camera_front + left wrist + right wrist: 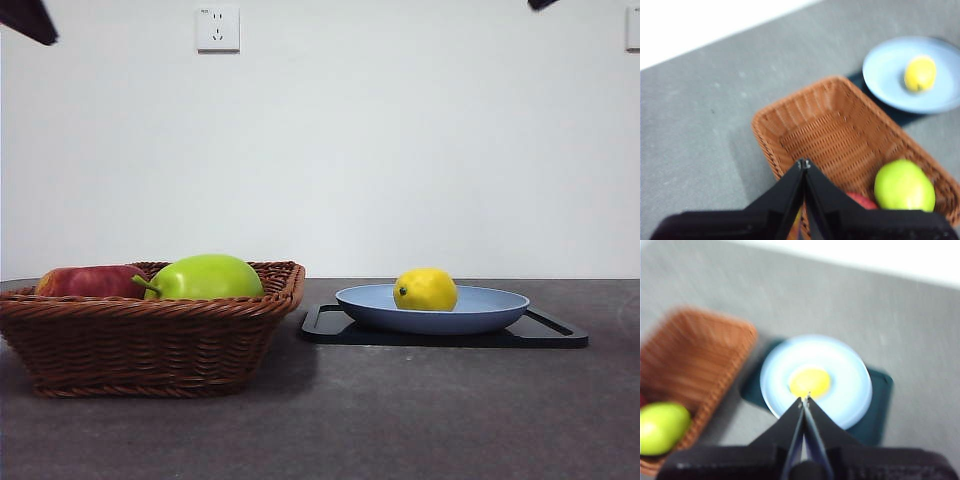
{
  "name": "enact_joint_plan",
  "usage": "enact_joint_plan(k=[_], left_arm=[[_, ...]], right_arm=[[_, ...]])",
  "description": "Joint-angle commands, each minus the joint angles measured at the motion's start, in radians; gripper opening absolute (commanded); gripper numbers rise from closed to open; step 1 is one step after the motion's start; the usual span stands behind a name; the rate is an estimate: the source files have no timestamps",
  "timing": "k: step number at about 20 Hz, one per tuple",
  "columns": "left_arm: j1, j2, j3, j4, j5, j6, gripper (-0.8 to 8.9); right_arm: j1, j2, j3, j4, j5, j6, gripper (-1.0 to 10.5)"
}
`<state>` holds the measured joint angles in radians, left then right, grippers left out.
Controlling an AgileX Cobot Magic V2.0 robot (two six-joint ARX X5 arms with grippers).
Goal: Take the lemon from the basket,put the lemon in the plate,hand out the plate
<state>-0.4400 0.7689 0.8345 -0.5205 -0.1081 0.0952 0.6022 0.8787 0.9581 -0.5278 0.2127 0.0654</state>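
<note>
From my low front camera the nearest thing is the worktop (400, 420) itself, a dark grey, slightly mottled surface that runs back to a plain white wall (400, 150). Closest on it, to the left of that view, stands the basket (150, 340), brown wicker with a braided rim and flaring sides. In it I see a green apple (205, 277) with its stem pointing left, and a red apple (90, 281) just beside it, towards the basket's left end.

A little further back and to the right lies a flat black tray (545, 335), and the plate (480, 305) sits on it, pale blue and shallow. The lemon (425, 289) rests in the plate, left of its middle, with a small dark spot at its left end. It is well apart from the basket.

On the wall behind I can pick out a white socket (218, 28) high up, and the edge of another fitting at the far right.

Both arms are raised and show only as black tips at the top corners. The left end effector (803, 162) hangs above the basket with its jaws pressed together, gripping nothing. The right end effector (806, 397) hangs above the plate and lemon; that view is blurred, but its jaws look closed tip to tip with nothing between them.
</note>
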Motion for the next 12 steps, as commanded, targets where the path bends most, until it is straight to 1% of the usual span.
enact_joint_plan(k=[1,2,3,4,5,6,8,12], left_arm=[[0.003,-0.121,-0.098,0.086,0.008,-0.079,0.06],[0.003,-0.184,-0.148,0.105,0.009,-0.105,0.06],[0.003,-0.24,-0.189,0.109,0.01,-0.13,0.06],[0.003,-0.292,-0.222,0.109,0.01,-0.15,0.06],[0.003,-0.344,-0.248,0.109,0.013,-0.164,0.06],[0.003,-0.384,-0.262,0.109,0.013,-0.179,0.06],[0.003,-0.42,-0.264,0.108,0.023,-0.2,0.07],[0.003,-0.418,-0.264,0.108,0.024,-0.2,0.08]], right_arm=[[0.024,-0.112,-0.134,0.114,0.012,-0.003,0.0],[0.031,-0.175,-0.203,0.171,0.033,-0.003,0.0],[0.036,-0.232,-0.266,0.224,0.034,-0.003,0.0],[0.039,-0.285,-0.325,0.276,0.034,0.009,0.0],[0.041,-0.336,-0.379,0.321,0.051,0.031,0.0],[0.04,-0.377,-0.416,0.337,0.058,0.054,0.0],[0.04,-0.403,-0.432,0.326,0.059,0.076,0.0],[0.04,-0.404,-0.432,0.327,0.055,0.076,0.0]])
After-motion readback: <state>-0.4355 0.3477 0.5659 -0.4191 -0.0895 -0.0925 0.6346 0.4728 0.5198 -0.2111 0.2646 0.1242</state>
